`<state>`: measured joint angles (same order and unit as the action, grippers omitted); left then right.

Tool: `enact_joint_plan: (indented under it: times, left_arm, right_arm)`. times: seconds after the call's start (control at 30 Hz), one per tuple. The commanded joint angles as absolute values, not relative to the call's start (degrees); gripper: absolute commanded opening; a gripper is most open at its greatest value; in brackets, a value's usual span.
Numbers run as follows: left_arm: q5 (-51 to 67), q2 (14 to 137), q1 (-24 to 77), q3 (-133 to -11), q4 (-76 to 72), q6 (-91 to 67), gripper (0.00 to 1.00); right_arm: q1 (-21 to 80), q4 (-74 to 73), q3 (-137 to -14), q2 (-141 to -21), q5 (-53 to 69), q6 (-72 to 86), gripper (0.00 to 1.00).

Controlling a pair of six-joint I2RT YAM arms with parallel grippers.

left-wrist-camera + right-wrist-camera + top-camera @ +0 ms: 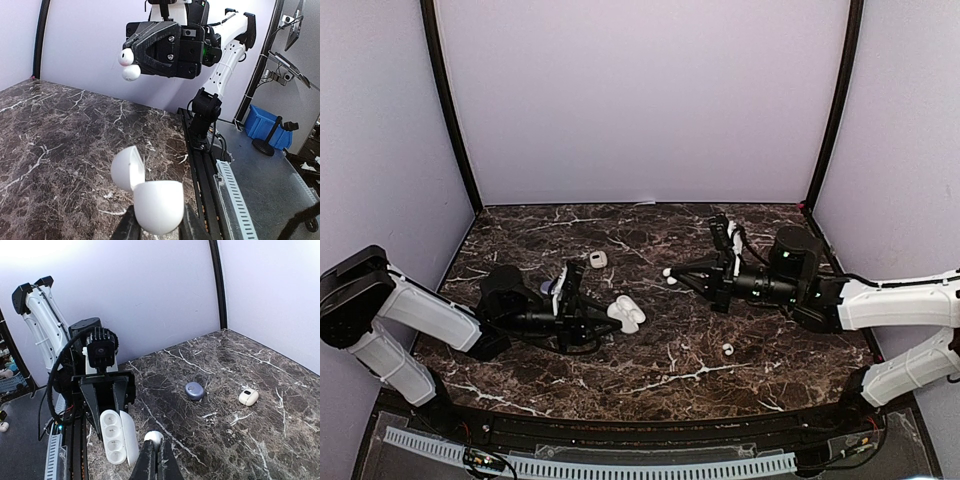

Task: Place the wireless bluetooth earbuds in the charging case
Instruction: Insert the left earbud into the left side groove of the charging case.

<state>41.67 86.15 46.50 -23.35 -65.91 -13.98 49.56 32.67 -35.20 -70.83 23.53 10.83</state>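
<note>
Marbled tabletop (650, 375) noted: open charging case (156, 204) is clamped by the partly closed left gripper (159, 222), one earbud (153, 436) is pinched in the closed right gripper (156, 451) nearby, and alignment over a socket (114, 431) is judged needed next.

The charging case (156, 206), a glossy white pebble, sits clamped between the left fingers (129, 229) with its lid swung open and its row of round sockets facing the other arm. One small white earbud (153, 437) is pinched at the tip of the right fingers (148, 462), near the case but apart from it. A second earbud (728, 348) lies loose on the dark marble desk (670, 380), well apart from the case.
</note>
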Motion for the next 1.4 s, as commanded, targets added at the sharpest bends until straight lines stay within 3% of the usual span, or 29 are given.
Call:
enact_joint_plan:
  times: [0.0, 0.73, 1.37]
  left_arm:
    - [42.69, 86.02, 46.28, -24.70, -69.05, -14.50, 0.16]
    - [42.65, 86.18, 46.32, -23.81, -70.78, -14.67, 0.15]
    - [43.13, 86.84, 46.49, -23.21, -76.40, -17.49, 0.15]
  right_arm:
    - [51.35, 39.05, -34.50, -71.05, 22.39, 12.36, 0.00]
    - [53.56, 42.08, -36.19, -73.84, 21.07, 13.70, 0.00]
    - [60.94, 55.07, -36.15, -82.45, 19.45, 11.00, 0.00]
